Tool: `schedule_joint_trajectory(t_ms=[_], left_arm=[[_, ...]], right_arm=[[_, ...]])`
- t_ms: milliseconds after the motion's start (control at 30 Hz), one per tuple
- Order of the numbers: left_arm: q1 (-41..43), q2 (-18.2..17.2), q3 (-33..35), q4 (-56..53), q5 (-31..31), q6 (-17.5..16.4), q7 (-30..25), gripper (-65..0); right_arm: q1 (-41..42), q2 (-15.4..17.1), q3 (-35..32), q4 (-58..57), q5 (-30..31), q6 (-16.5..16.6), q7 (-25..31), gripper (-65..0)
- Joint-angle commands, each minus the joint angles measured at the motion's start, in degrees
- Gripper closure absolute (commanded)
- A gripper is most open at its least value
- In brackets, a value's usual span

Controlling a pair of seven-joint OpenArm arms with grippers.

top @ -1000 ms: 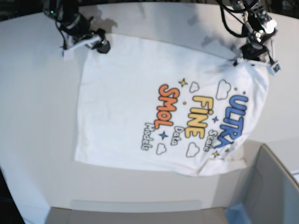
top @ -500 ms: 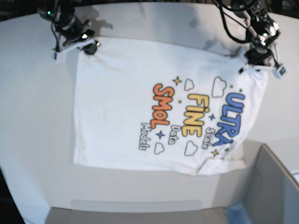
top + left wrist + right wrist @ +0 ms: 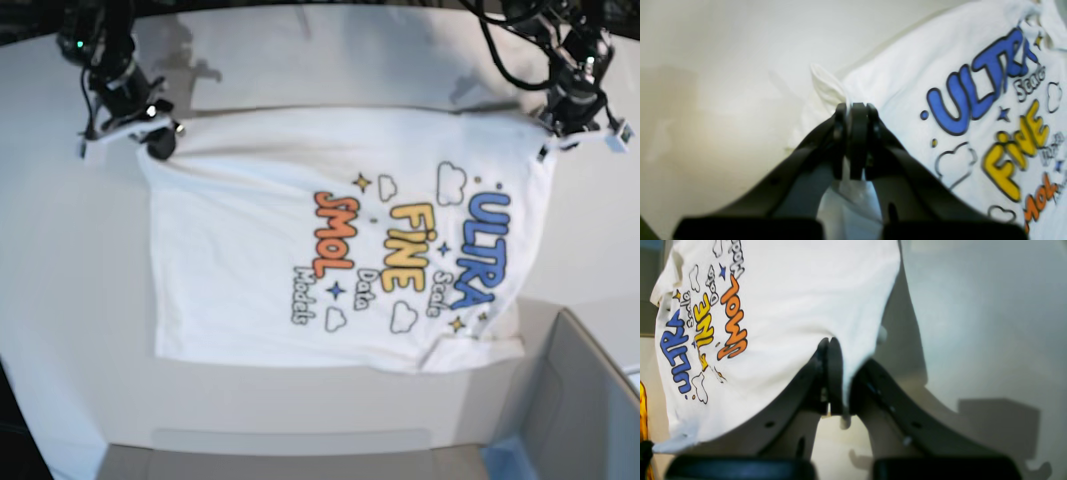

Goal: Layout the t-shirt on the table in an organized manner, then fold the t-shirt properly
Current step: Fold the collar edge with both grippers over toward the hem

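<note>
Cloth t-shirt (image 3: 250,260), smooth table (image 3: 60,260)

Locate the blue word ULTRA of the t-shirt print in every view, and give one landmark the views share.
Base: blue ULTRA sits right of centre, nearest the left end effector.
Left wrist: ULTRA fills the upper right, beyond the shut end effector.
Right wrist: ULTRA runs along the left edge.
Shared landmark: yellow FINE lies beside ULTRA in all three.
</note>
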Motion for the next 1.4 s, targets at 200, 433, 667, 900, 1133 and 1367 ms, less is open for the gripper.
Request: schedule_joint_trajectory(t_ms=[200, 433, 667, 900, 1133, 1367], left_arm=[[-7.14, -2.02, 0.21, 1.16, -5.76, -0.05, 0.05, 0.0], [-13.73, -7.65, 6.89, 1.07, -8.23, 0.31, 0.14, 0.0], [-18.3, -8.97, 14.45, -0.78, -8.14, 0.31, 0.14, 0.0], [-21.29, -9.06, 15.51, -5.44, -8.14, 0.39, 0.05, 0.0], [-23.31, -9.14, 15.24, -6.67, -8.05, 0.39, -0.3, 0.0], [-25.69, -12.49, 15.33, -13.26, -8.05, 0.39, -0.3, 0.0]], right_arm=[[2.73, 1.59, 0.16, 0.97, 0.43, 0.62, 0.68, 0.0], [2.99, 1.59, -0.01, -0.44, 0.51, 0.62, 0.59, 0.0], [3.17, 1.32, -0.54, -1.14, 0.51, 0.62, -0.37, 0.0], [5.46, 1.24, -1.16, -2.9, 0.51, 0.62, -2.83, 0.0], [7.83, 1.59, -1.16, -4.04, 0.51, 0.62, -2.92, 0.0], [8.8, 1.68, -1.16, -4.75, 0.51, 0.62, -2.92, 0.0]])
